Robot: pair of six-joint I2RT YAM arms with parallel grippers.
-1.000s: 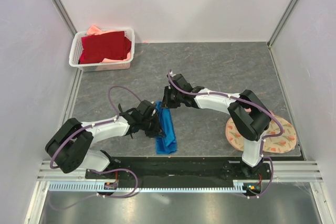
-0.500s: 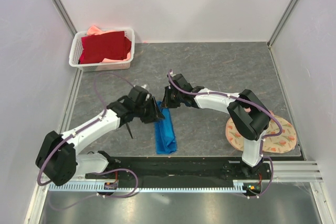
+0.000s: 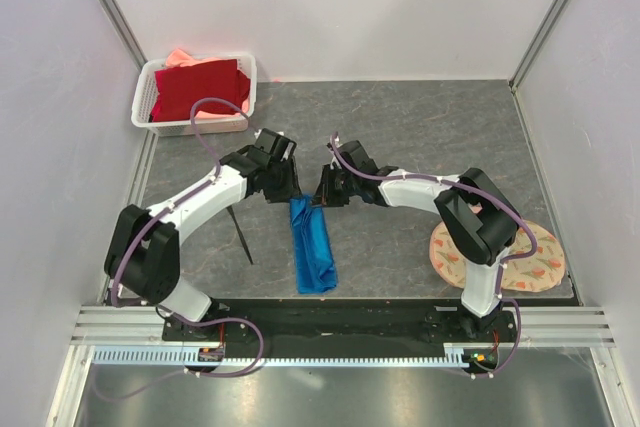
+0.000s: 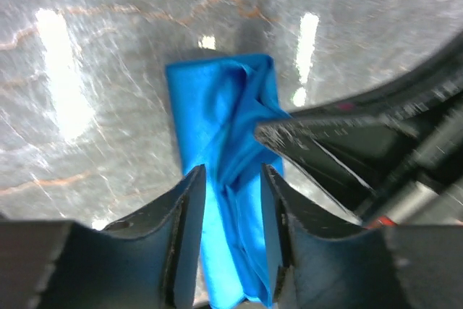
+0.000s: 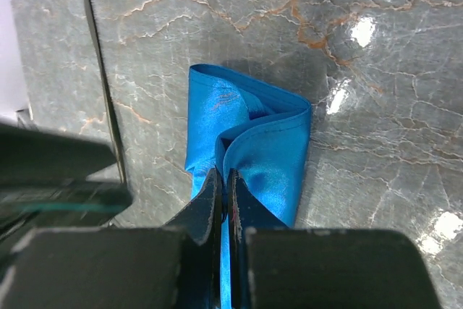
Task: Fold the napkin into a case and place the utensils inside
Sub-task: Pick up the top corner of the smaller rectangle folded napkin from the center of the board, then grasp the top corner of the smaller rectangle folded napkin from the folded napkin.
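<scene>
A black utensil [image 3: 239, 237] lies on the tabletop [image 3: 420, 127], left of the left hand [image 3: 285, 185], whose fingers stand spread over the far end of the folded napkin [image 3: 312, 247]. Just beside it, the right hand [image 3: 320, 192] pinches that end's upper fold.

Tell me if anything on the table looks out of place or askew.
One black utensil lies bare on the table, left of the folded napkin, not inside it. The napkin's far end is rumpled where the right gripper pinches a layer. Nothing looks spilled or damaged.
</scene>
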